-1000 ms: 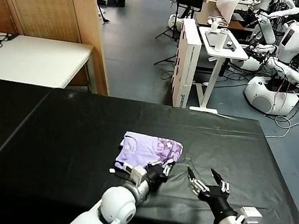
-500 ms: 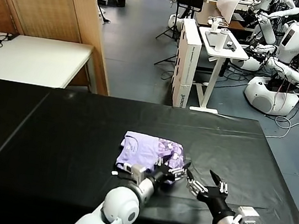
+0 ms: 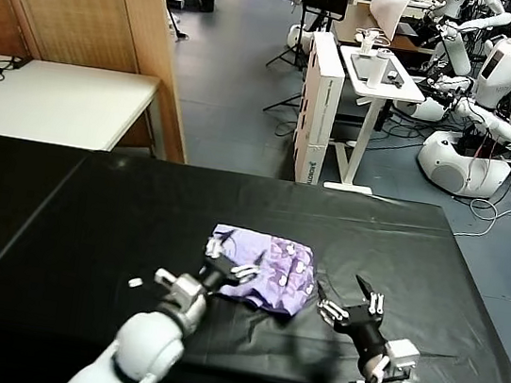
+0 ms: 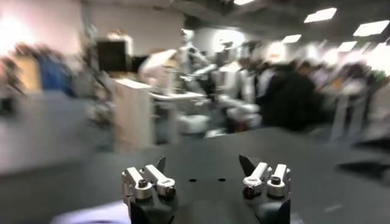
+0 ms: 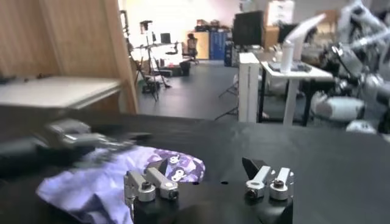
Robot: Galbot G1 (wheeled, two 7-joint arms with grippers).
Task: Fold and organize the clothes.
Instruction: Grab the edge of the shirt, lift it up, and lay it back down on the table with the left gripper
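Note:
The lavender T-shirt (image 3: 269, 268) lies folded on the black table (image 3: 119, 211), its purple print showing on the right half. My left gripper (image 3: 232, 255) is open over the shirt's left part, with nothing between its fingers. In the left wrist view, that gripper (image 4: 203, 164) faces the bare tabletop, with a strip of the shirt (image 4: 91, 214) at the picture's edge. My right gripper (image 3: 347, 300) is open and empty, just right of the shirt. The right wrist view shows that gripper (image 5: 206, 165) beside the shirt (image 5: 109, 176), with the left arm (image 5: 79, 137) blurred behind.
A small white scrap (image 3: 136, 281) lies on the table left of the left arm. A white table (image 3: 59, 102) and a wooden screen (image 3: 82, 5) stand at the far left. A white desk (image 3: 376, 75) and other robots (image 3: 499, 83) stand beyond the far edge.
My left gripper has swung left from the shirt's front right corner to its left part. The shirt's front right edge now reaches nearer. My right gripper has moved slightly forward.

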